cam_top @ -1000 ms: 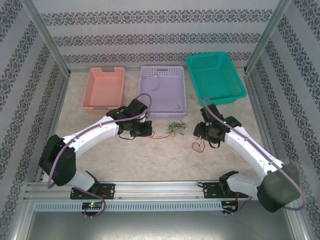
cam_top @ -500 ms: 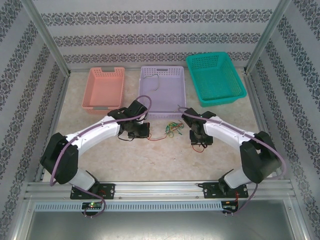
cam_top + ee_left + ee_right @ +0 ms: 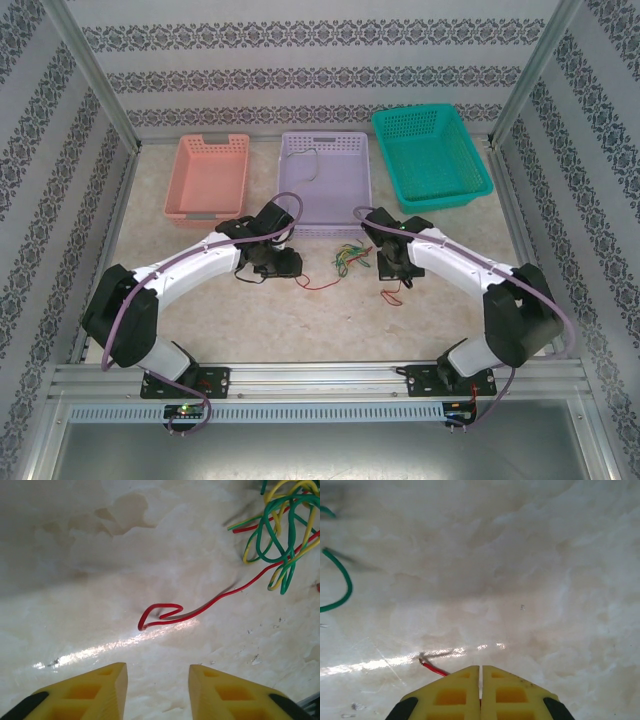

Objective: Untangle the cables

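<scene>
Cables (image 3: 280, 535) tangled; L gripper (image 3: 157, 667) parted, empty; R gripper (image 3: 480, 668) clenched, red wire (image 3: 434, 669) at tip (grip unclear).

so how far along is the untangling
Done: one cable lies in the purple basket. In hand: the right fingers are shut on a red cable; the left fingers are open above another red one. Left: the green, yellow and red tangle is not yet pulled apart.

The overhead camera looks down from behind both arms (image 3: 190, 262) onto the whole table (image 3: 320, 330); each wrist camera sits close above it, facing past its own fingers (image 3: 100, 690); overhead and left wrist share the cables (image 3: 348, 258) ahead-right of the left gripper (image 3: 157, 666).
</scene>
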Robot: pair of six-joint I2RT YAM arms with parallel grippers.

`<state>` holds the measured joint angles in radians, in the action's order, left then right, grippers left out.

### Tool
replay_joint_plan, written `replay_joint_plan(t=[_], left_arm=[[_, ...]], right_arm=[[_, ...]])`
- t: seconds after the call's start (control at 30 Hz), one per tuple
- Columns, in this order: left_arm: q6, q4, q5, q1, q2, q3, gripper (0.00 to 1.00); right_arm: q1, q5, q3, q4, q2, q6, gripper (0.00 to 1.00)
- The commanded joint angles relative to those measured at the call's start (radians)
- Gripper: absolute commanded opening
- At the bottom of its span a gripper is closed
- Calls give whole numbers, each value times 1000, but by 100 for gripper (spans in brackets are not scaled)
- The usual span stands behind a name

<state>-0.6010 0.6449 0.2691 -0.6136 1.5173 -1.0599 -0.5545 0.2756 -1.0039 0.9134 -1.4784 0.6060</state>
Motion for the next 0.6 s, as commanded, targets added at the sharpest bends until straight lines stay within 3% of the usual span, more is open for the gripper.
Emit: replay_joint_plan(t=[0.0,0.17,0.37,0.57], left_arm=[[-1,49,-18,8,-56,-49,46],[-67,0,72,8,-126,-111,61],[-190,-299,324,-23,-133,-117,70],[-87,-288,306,-88,-51,-214,70]], right_arm=[[-7,50,-65,46,44,16,0],[37,-24,-156,72,120,61,0],[123,-177,-273,50,167,151,0],[218,-430,-344,1,141,249,0]])
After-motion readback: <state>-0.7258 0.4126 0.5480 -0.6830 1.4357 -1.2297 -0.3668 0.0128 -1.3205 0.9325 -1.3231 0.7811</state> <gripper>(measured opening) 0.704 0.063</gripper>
